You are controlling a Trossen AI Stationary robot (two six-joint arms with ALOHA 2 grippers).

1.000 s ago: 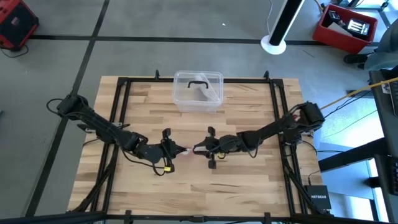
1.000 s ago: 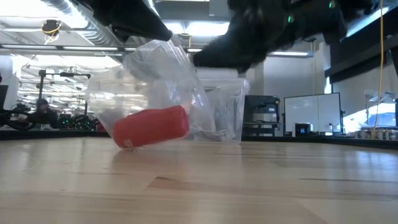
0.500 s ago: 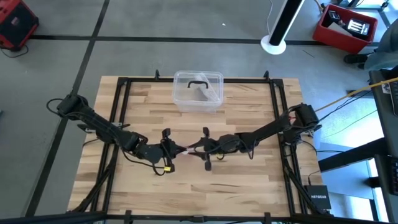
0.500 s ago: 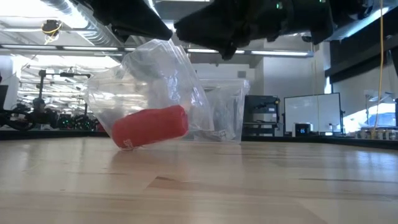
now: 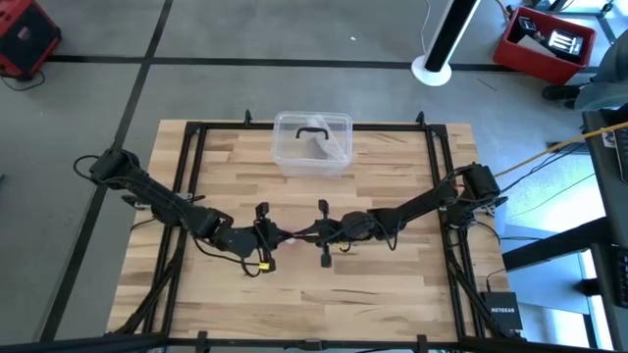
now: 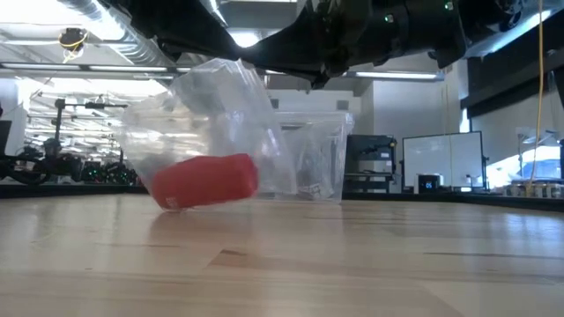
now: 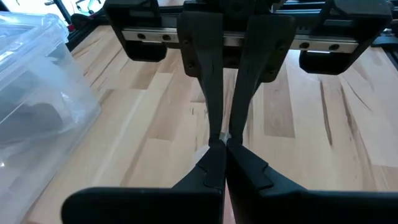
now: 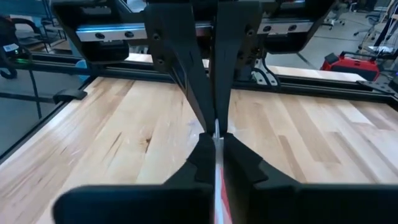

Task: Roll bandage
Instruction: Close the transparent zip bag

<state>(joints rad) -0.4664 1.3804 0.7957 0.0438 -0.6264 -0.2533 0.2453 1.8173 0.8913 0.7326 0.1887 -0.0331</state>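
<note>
The bandage [image 6: 204,182] is a small red roll inside a clear plastic bag [image 6: 211,106]. The bag hangs under my two grippers at the table's middle. The roll lies almost level, low over the wood; I cannot tell whether it touches the wood. My left gripper [image 5: 281,236] and my right gripper [image 5: 305,235] meet tip to tip, both shut on the bag's top. In the left wrist view my left gripper [image 7: 222,147] faces the right one, and in the right wrist view my right gripper [image 8: 215,140] faces the left one. My left gripper pinches the bag's top edge [image 7: 223,137] between its two fingers. It comes level from the table's left side. The bag hangs below the fingers with the roll in its bottom. My right gripper pinches the same top edge [image 8: 216,129] between its two fingers, right against the left gripper's tips. It comes level from the table's right side. A strip of red [image 8: 219,186] shows between its fingers. The bag hangs below.
A clear plastic box [image 5: 312,144] with a black handle stands at the far middle of the table, and shows behind the bag in the low view [image 6: 322,158]. A black frame [image 5: 193,157] runs around the wooden top. Bare wood lies near and to both sides.
My right gripper has moved toward the table's left edge, up against the left gripper's tips. The bag and the roll have shifted a little and sunk. The roll has stayed almost level.
</note>
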